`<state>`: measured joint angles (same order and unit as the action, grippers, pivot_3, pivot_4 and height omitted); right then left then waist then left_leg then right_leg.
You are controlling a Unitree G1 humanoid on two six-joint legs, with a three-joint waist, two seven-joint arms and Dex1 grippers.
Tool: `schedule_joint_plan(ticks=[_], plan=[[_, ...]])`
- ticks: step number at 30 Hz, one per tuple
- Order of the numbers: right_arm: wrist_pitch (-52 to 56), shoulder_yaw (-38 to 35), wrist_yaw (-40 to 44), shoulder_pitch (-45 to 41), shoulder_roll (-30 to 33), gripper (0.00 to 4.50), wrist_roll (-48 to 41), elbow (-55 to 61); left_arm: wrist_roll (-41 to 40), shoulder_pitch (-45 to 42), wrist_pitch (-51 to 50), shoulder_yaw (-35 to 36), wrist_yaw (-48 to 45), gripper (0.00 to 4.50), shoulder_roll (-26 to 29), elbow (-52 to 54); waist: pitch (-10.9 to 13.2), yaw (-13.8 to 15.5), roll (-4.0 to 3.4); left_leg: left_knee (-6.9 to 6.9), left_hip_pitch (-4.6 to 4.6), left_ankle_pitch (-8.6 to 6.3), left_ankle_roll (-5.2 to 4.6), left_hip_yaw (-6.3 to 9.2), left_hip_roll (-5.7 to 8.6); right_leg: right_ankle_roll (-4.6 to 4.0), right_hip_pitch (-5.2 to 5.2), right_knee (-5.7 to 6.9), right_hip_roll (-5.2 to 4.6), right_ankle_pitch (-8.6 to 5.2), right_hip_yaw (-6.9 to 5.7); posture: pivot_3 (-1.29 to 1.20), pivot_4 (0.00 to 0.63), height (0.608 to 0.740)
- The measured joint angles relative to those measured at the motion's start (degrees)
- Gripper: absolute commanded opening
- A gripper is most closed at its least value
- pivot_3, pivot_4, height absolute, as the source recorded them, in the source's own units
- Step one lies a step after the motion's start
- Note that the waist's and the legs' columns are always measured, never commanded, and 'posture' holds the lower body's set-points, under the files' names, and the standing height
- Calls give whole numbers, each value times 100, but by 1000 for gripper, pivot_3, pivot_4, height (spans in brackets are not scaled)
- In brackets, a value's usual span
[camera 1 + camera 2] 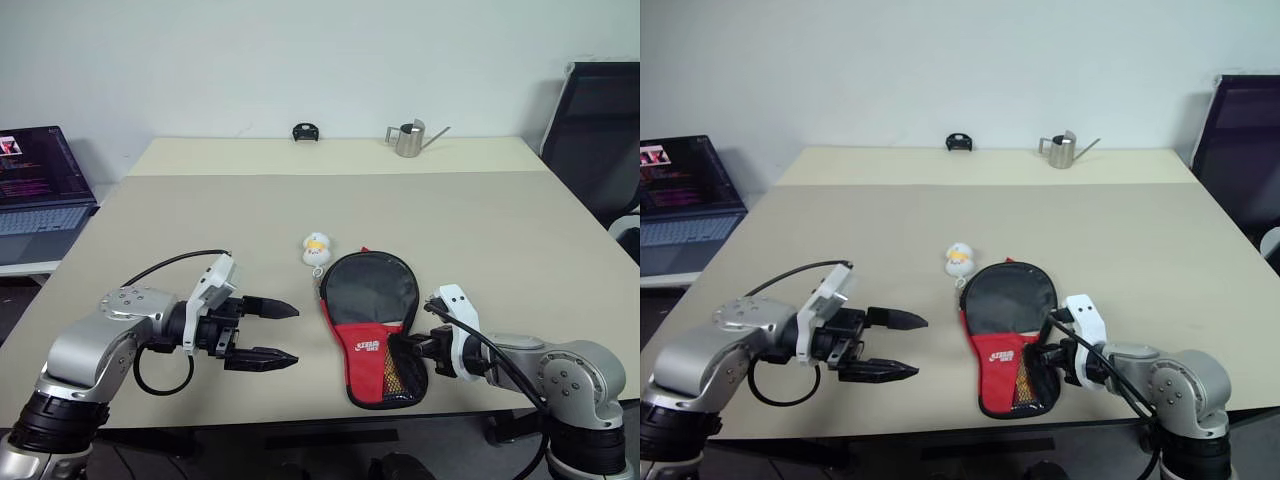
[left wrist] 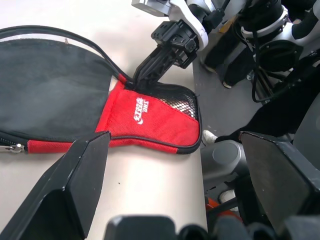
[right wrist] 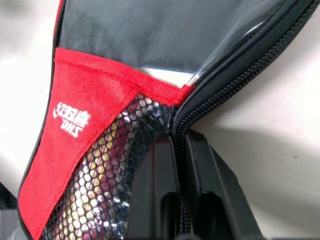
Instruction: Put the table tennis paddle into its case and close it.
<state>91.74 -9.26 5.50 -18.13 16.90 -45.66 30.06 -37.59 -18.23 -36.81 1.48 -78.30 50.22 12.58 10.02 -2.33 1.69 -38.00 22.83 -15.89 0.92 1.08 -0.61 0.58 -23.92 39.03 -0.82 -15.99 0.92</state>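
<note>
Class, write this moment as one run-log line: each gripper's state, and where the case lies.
left gripper: open, beside case | right gripper: shut on case edge by zipper | case: flat on table, duck charm attached

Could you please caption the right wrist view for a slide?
Right gripper shut on the case at its zipper edge beside the mesh pocket.

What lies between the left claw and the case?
Only bare table: in the left eye view, nothing lies between the open left claw and the case.
</note>
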Motion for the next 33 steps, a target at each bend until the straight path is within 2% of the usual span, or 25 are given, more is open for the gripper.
schedule_joint_plan(ticks=[3, 7, 13, 17, 20, 25, 33], plan=[[12, -70, -308, 16, -192, 854, -155, -61, 2, -9, 2, 0, 1, 4500, 0, -7, 0, -16, 0, 0, -5, 0, 0, 0, -2, 0, 2, 4, 3, 0, 2, 0, 150, 740], [-7, -87, -538, 56, -232, 2183, -450, -50, 2, -6, 2, 0, 6, 4500, 0, -8, 0, -24, 0, 0, -38, 0, 0, 3, -3, 0, 39, -1, 5, 0, 0, 0, 150, 740], [-21, -251, -518, 212, 148, 4080, -1035, 23, 0, 39, 6, 2, 33, 4500, -4, 3, -1, 39, 1, 0, -72, 0, -1, 3, 2, 2, 72, -7, 4, -2, 0, 0, 150, 740], [23, -733, -330, 368, 666, 4080, -1184, 53, 2, 107, 27, 8, 122, 4500, -35, -5, -2, 120, 5, -5, -68, 0, -1, 6, 12, 6, 75, -8, -3, -4, -3, 0, 150, 740], [4, -968, -323, 307, 749, 4080, -967, -17, 2, 106, 76, 7, 159, 4500, -93, -7, -2, 84, 4, -6, -70, 0, -1, 3, 7, 6, 75, -6, -1, -3, 1, 0, 150, 740], [-414, -586, -140, 273, 934, 4080, -580, 15, 4, 22, 95, -9, 261, 4500, -229, -26, -1, 32, 2, 2, -71, 0, -2, 2, -5, 4, 69, -4, 14, -4, 4, 0, 150, 740], [-1449, -93, 687, 272, 1224, 4080, -379, 148, 7, -10, 100, -6, 327, 4500, -232, -130, -1, 53, 3, 0, -69, -1, -1, 4, -1, 4, 70, -7, 10, -5, 2, 0, 150, 740]])
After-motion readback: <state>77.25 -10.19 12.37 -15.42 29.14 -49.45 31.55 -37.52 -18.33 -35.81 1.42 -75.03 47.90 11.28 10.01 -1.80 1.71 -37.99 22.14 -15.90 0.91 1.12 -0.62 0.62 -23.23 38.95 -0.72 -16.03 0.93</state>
